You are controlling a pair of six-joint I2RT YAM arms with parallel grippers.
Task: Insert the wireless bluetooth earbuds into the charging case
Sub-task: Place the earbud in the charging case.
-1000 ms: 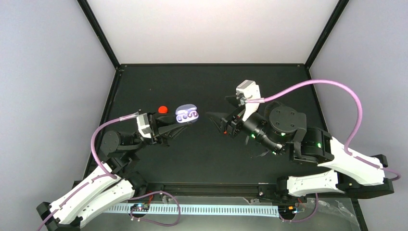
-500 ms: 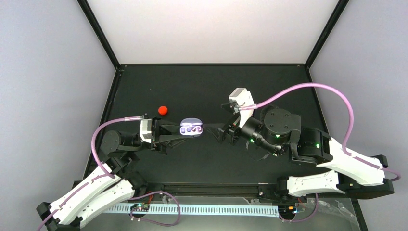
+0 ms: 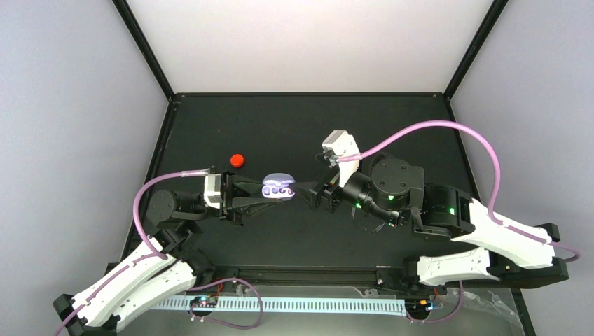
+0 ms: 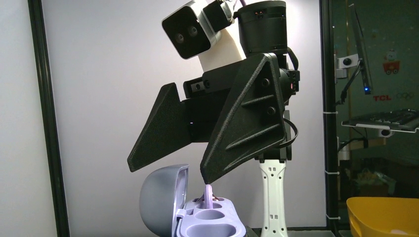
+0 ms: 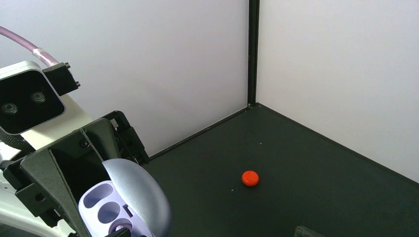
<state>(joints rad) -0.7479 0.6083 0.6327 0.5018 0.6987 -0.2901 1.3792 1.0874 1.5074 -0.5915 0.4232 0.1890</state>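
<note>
My left gripper (image 3: pixel 274 190) is shut on the open pale purple charging case (image 3: pixel 278 187) and holds it above the table, lid upright. The case also shows in the left wrist view (image 4: pixel 210 222) and the right wrist view (image 5: pixel 106 207). My right gripper (image 3: pixel 309 194) is open, its jaws set wide apart over the case (image 4: pixel 166 173). One fingertip (image 4: pixel 203 177) rests on top of a purple earbud (image 4: pixel 208 193) that stands upright in the case's far slot. The two nearer slots look empty. The other earbuds are out of view.
A small red-orange round object (image 3: pixel 237 160) lies on the black table behind the left gripper and also shows in the right wrist view (image 5: pixel 250 178). Black frame posts and white walls enclose the table. A yellow bin (image 4: pixel 383 215) stands outside the cell.
The left gripper carried the case nearer and to the right, then held still. The right gripper moved left until its fingertip reached the case.
</note>
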